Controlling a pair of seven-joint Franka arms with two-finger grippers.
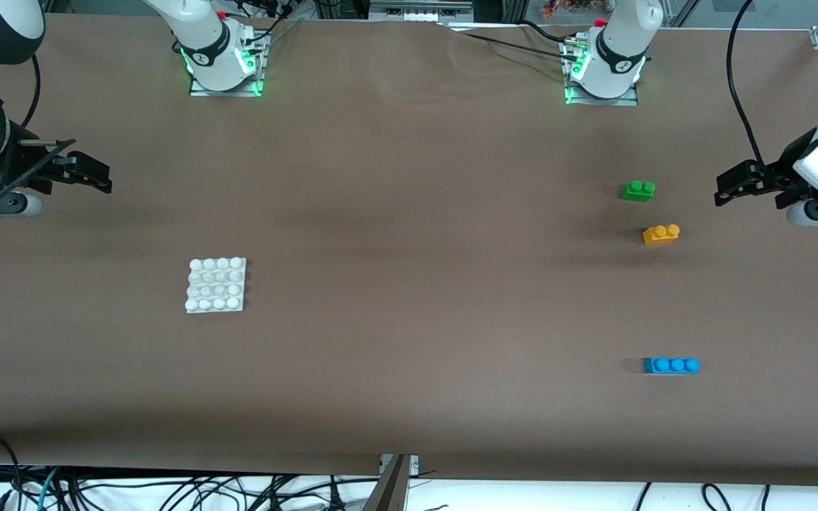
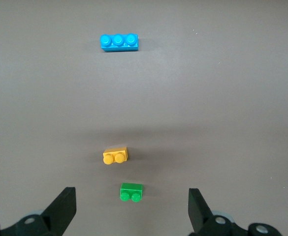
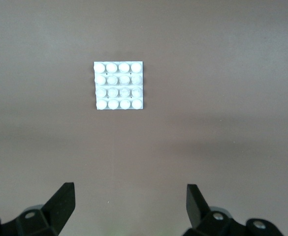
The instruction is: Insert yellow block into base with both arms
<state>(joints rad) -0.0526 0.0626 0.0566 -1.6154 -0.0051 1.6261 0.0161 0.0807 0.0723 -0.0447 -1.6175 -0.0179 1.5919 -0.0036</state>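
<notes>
The yellow block (image 1: 661, 233) lies on the brown table toward the left arm's end, studs up; it also shows in the left wrist view (image 2: 115, 155). The white base (image 1: 216, 284) lies flat toward the right arm's end and shows in the right wrist view (image 3: 118, 85). My left gripper (image 1: 728, 190) hangs open and empty over the table's end, beside the green brick. My right gripper (image 1: 93, 174) hangs open and empty over the other end, apart from the base. In the wrist views the left gripper (image 2: 132, 206) and the right gripper (image 3: 130, 204) hold nothing.
A green two-stud brick (image 1: 637, 190) lies just farther from the front camera than the yellow block. A blue three-stud brick (image 1: 671, 365) lies nearer to the camera. Both arm bases stand along the table's back edge. Cables hang off the front edge.
</notes>
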